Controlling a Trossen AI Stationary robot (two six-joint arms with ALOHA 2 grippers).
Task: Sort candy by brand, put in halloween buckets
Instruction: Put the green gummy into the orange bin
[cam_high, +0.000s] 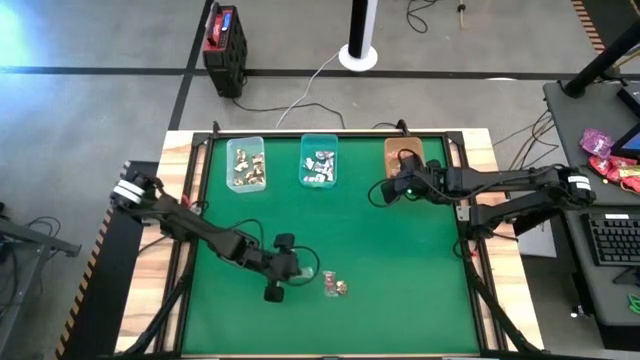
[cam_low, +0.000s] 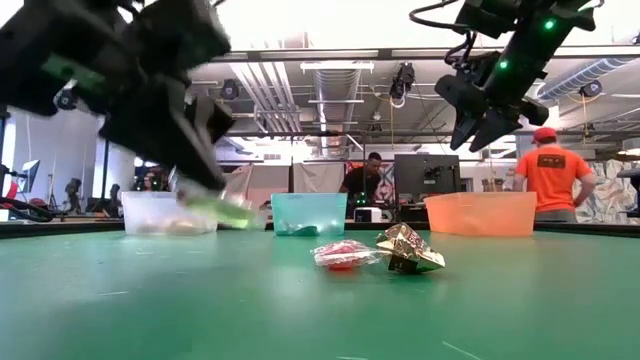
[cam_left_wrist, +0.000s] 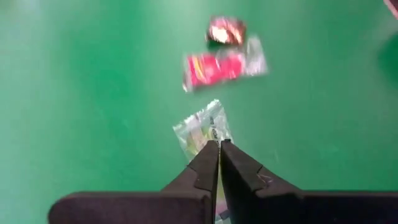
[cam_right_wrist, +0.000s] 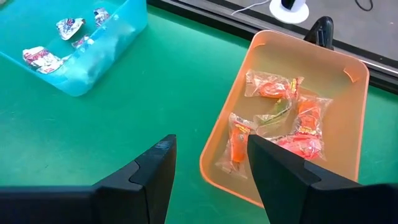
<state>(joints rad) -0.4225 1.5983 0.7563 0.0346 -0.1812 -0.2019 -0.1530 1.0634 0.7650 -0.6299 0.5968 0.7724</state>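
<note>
My left gripper is over the table's near middle, shut on a clear-wrapped green-yellow candy. Just beyond it a red candy and a gold-brown one lie flat on the green mat. Along the far edge stand the clear bin, the teal bin and the orange bin, each holding candy. My right gripper hangs open above the mat beside the orange bin's near wall, touching nothing. My left gripper pinches the green-yellow candy by one end of its wrapper between its two fingertips. The rest of the wrapper sticks out past the fingertips. In the low view the candy hangs off the mat below the slanting fingers.
A raised black frame borders the green mat. A red-and-black box and a white post base stand on the floor beyond. Pink packets lie on the desk at right. People stand in the room behind.
</note>
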